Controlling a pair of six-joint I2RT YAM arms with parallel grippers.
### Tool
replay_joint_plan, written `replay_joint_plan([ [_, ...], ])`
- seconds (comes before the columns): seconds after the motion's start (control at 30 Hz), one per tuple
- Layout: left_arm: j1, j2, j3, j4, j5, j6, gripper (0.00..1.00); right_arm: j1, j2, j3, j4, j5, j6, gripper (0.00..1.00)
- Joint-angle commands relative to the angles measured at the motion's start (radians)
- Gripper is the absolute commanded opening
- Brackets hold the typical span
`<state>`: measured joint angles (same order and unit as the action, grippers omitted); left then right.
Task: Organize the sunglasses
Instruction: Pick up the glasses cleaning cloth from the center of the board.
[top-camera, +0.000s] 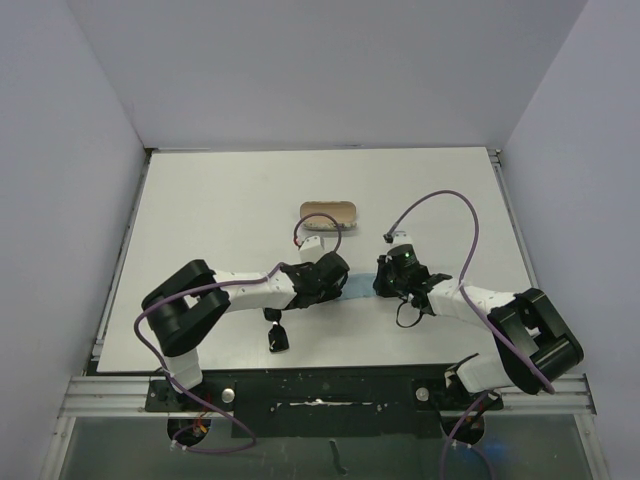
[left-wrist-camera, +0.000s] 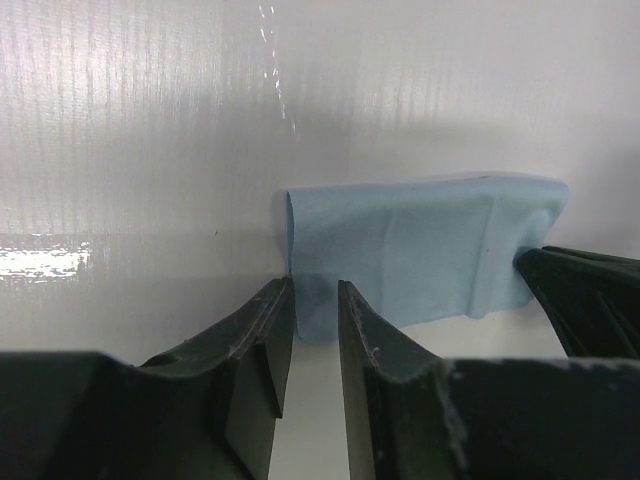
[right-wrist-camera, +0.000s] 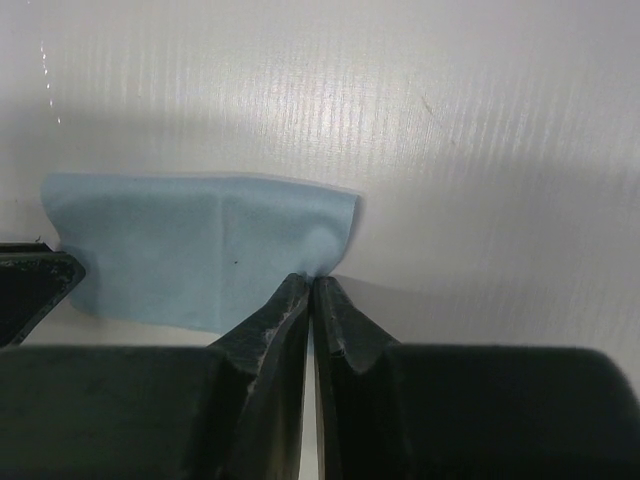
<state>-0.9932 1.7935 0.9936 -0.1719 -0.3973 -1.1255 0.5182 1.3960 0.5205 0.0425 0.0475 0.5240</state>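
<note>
The black sunglasses (top-camera: 277, 337) lie near the table's front edge, below my left arm and apart from both grippers. Between the grippers lies a light blue cloth (top-camera: 359, 289). My left gripper (left-wrist-camera: 315, 288) stands at the left end of the cloth (left-wrist-camera: 420, 250), its jaws a narrow gap apart with the cloth's corner lying between the tips, not pinched. The tips of my right gripper (right-wrist-camera: 313, 281) are pressed together on the right corner of the cloth (right-wrist-camera: 190, 250).
The oval beige case (top-camera: 328, 212) sits behind the grippers, toward the middle of the white table (top-camera: 220, 210). Grey walls enclose the table on three sides. Cables loop above both wrists.
</note>
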Motion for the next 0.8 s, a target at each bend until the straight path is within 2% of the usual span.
replay_joint_plan([
  [0.0,-0.002,-0.014,-0.017,-0.109,-0.017,0.003,0.25,0.007,0.006,0.007,-0.011,0.024,0.008,0.05],
  [0.07,-0.002,-0.017,-0.011,-0.122,-0.022,0.006,0.25,0.006,0.006,0.007,-0.009,0.025,0.008,0.00],
  [0.37,-0.001,-0.038,0.014,-0.182,-0.062,0.013,0.28,0.007,0.010,-0.004,0.013,0.019,0.011,0.00],
  [0.77,-0.002,0.048,0.111,-0.229,-0.044,0.042,0.28,0.007,-0.001,-0.015,0.028,0.012,0.013,0.00],
])
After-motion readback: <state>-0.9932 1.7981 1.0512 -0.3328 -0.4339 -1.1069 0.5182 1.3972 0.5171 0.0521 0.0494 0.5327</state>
